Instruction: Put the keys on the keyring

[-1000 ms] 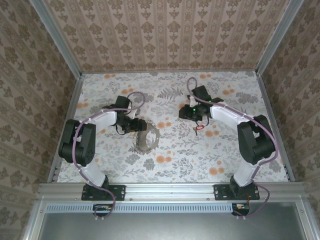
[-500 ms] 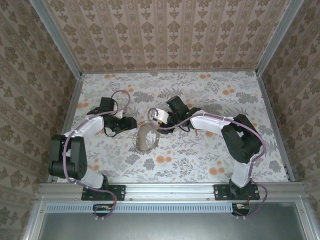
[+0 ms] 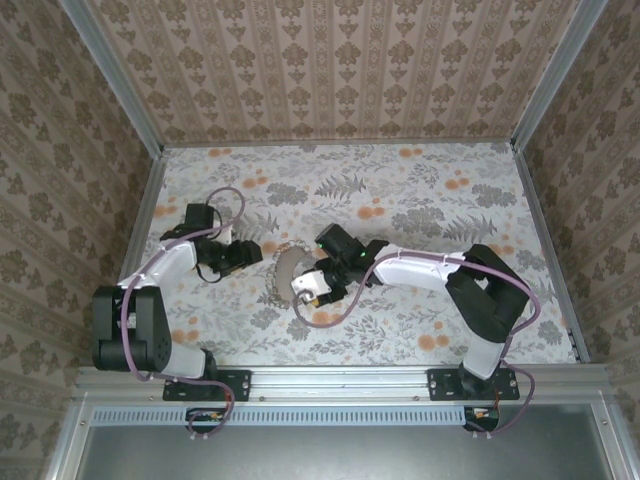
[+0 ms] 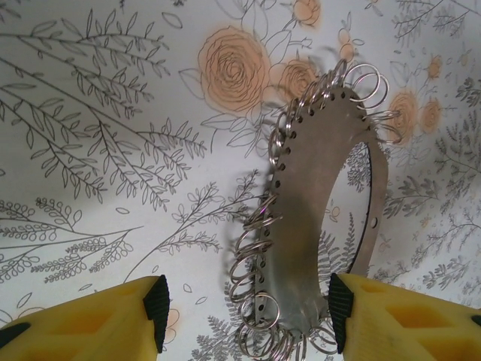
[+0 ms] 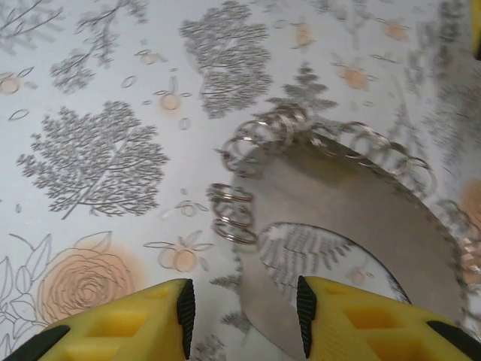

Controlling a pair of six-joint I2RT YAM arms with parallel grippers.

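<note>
Looking down from the top cam, the keyring [image 3: 285,268] sits on the floral table [image 3: 420,330], a bit left of centre, right between the two grippers. Up close it's a flat grey metal plate shaped like a ring, with holes round its edge and loads of little split rings [image 4: 259,248] hooked through them.

The left gripper [image 3: 245,252] is just left of the keyring. On its wrist cam the left gripper [image 4: 244,316] is spread wide. The keyring [image 4: 316,195] runs up between the yellow fingers [image 4: 113,316], way closer to the one on the right of that view. Can't tell if it's touching.

The right gripper [image 3: 308,288] is at the keyring's near-right edge. Its wrist cam shows the right gripper [image 5: 242,312] spread too, holding nothing. The near end of the keyring [image 5: 338,195] pokes into the gap, with a small stack of split rings [image 5: 231,214] just beyond the fingertips.
</note>
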